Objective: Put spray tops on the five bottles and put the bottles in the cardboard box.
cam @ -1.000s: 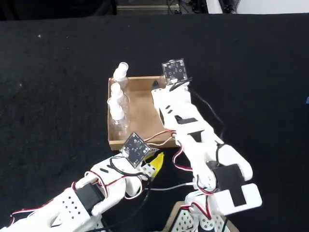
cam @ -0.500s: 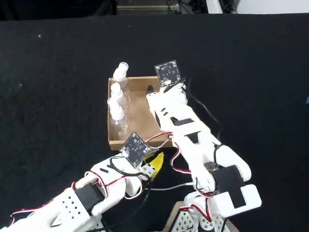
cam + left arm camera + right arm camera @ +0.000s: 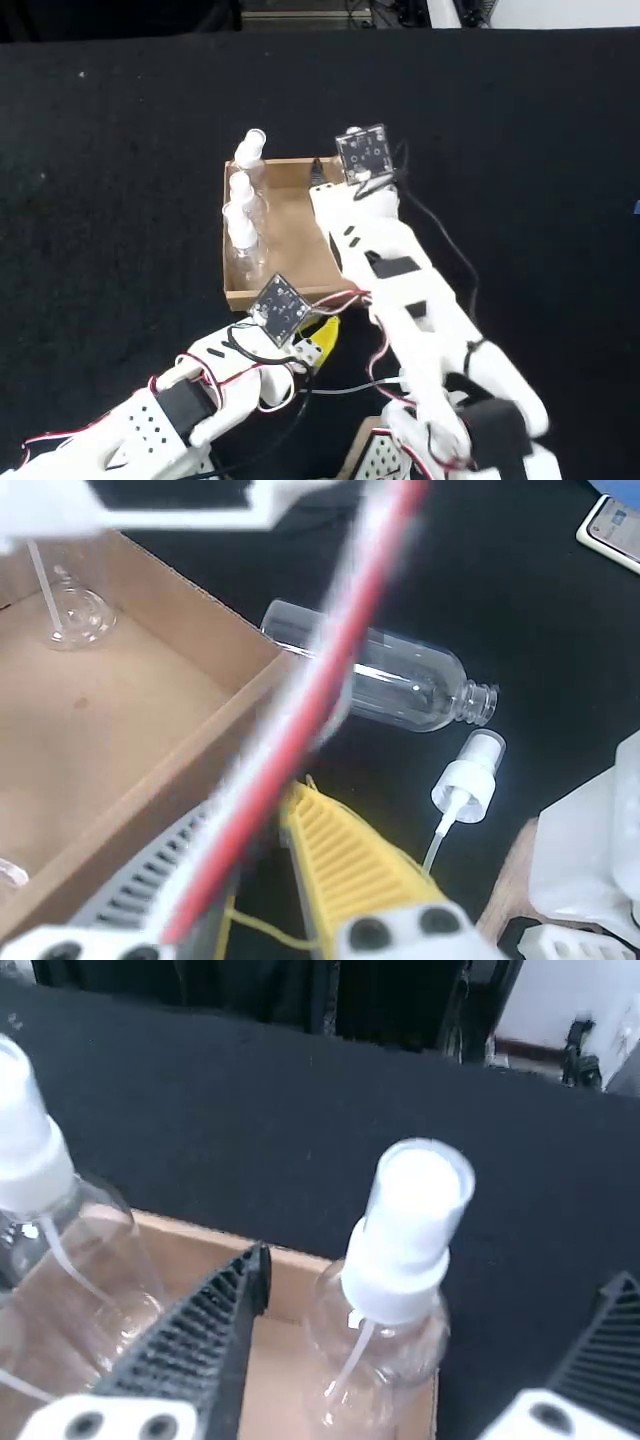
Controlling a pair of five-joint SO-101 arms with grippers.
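Surfaces: cardboard box (image 3: 296, 225) is plain brown board, matt. The capped bottle (image 3: 385, 1345) by the box's edge is clear glossy plastic; its spray top (image 3: 410, 1230) is smooth white plastic. The open bottle (image 3: 400, 685) beside the box has the same gloss. The table (image 3: 120, 120) around the box is black matt cloth. On the right gripper (image 3: 440, 1265), the fingers (image 3: 195, 1340) are matt black ribbed plastic.

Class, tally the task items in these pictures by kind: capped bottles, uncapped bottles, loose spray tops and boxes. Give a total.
capped bottles: 4
uncapped bottle: 1
loose spray top: 1
cardboard box: 1
Total: 7
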